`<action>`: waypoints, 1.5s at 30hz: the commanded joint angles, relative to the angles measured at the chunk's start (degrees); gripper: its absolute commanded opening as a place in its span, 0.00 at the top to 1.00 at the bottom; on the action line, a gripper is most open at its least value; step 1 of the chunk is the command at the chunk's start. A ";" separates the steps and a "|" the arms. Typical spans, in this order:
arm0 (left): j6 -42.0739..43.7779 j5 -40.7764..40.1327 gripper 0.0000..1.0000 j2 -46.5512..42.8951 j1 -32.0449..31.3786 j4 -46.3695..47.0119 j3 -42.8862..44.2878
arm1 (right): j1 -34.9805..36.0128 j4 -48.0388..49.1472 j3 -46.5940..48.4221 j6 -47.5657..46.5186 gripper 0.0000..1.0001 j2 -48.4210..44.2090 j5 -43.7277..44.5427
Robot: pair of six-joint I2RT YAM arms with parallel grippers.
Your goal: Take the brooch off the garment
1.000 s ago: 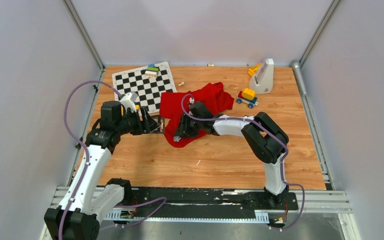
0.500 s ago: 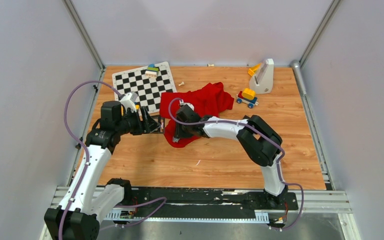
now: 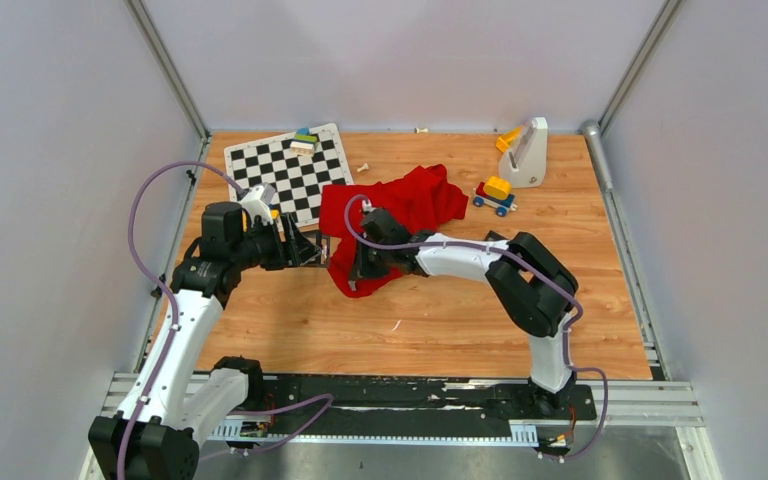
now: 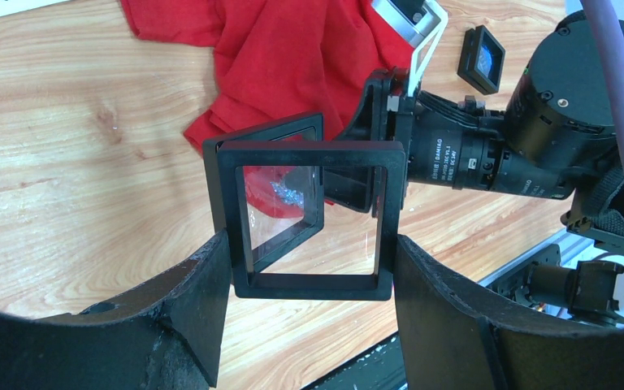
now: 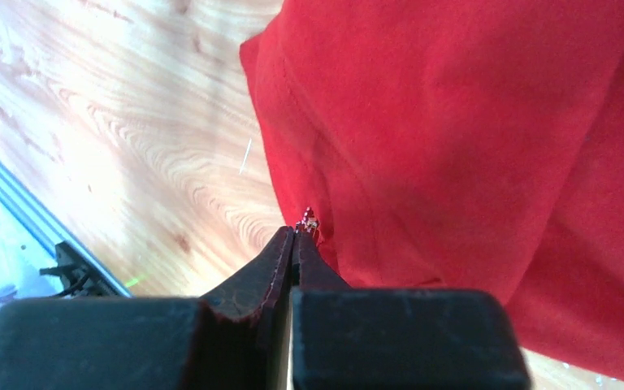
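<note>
The right gripper (image 5: 294,236) has its jaws pressed fully together. The brooch (image 5: 308,217), a tiny glittering thing, sits right at their tips on the garment (image 5: 471,146) edge; whether it is pinched I cannot tell. It looks light, hard and slippery, and the soft cloth may lift with it, so grip its body, not the fabric. The left gripper (image 4: 309,244) clamps a black frame (image 4: 309,286) between its jaws

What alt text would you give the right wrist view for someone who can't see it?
The right gripper, jaws shut, has its tips at a tiny glinting brooch on the edge of the red garment, above a wooden table.
</note>
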 commanded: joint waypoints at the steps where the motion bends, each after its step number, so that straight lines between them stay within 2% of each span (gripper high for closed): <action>1: 0.90 0.92 0.73 -0.42 0.41 1.53 -0.12 | -1.54 3.59 -2.45 1.80 1.00 -4.42 -6.06; 4: 0.73 1.25 0.73 -0.26 0.46 1.74 -0.22 | -3.09 6.20 -5.15 2.69 1.00 -6.74 -9.41; 12: -0.36 2.65 0.73 0.47 0.44 2.93 -0.77 | -6.43 6.89 -9.05 3.01 1.00 -10.95 -11.80; 15: -2.30 5.93 0.73 1.56 0.46 4.99 -2.30 | -7.54 7.10 -10.24 3.00 1.00 -13.76 -12.83; 18: -5.09 10.66 0.73 2.96 0.40 9.62 -4.38 | -9.14 7.60 -11.56 3.43 1.00 -17.07 -15.01; 28: -17.47 19.35 0.77 7.96 0.31 26.54 -11.78 | -12.03 12.89 -17.13 7.15 1.00 -27.74 -21.46; 33: -22.57 21.79 0.78 9.12 0.29 33.53 -13.26 | -12.05 16.36 -17.02 9.47 1.00 -26.95 -25.69; 45: -24.26 24.86 0.79 11.59 -0.24 36.65 -13.97 | -11.33 22.50 -13.93 13.19 1.00 -19.72 -30.35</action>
